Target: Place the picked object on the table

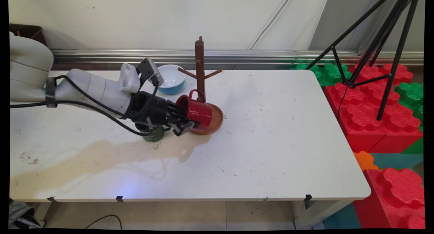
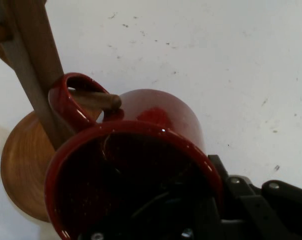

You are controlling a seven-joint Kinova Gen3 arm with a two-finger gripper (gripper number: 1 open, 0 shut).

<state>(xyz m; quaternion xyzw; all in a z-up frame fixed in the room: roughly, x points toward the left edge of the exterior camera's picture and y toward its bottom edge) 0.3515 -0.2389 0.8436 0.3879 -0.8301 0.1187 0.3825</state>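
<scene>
1. Worktop (image 1: 271,152): white, scuffed, w/ the arm's tan shadow spread across its near-left part.
2. Foam blocks (image 1: 366,108): red and green, stacked off the worktop's right end; black tripod legs (image 1: 390,57) stand on them.
3. Arm comes in from the left, low over the worktop, black cables hanging under it.
4. Mug tree (image 1: 200,71): brown wood, upright post w/ angled pegs, on a round wooden base (image 1: 217,120) near worktop centre.
5. Hand (image 1: 184,120): clamped on the rim of the red mug (image 1: 198,112); one finger inside the cup, one outside against the wall. Hand view confirms: a black finger (image 2: 251,200) lies along the outer wall at lower right, linkage visible inside the mouth.
6. Red mug: on its side, mouth toward the hand, bottom toward the right, over the base and right up against the post. Handle (image 2: 71,97) is on top; in hand view a peg (image 2: 98,100) passes through the handle loop.
7. Bowl (image 1: 171,79): white inside, blue outside, behind the arm near the worktop's far edge, left of the post.
8. Dark green mug (image 1: 154,134): on the worktop under the wrist, mostly hidden by the arm, just left of the base.
</scene>
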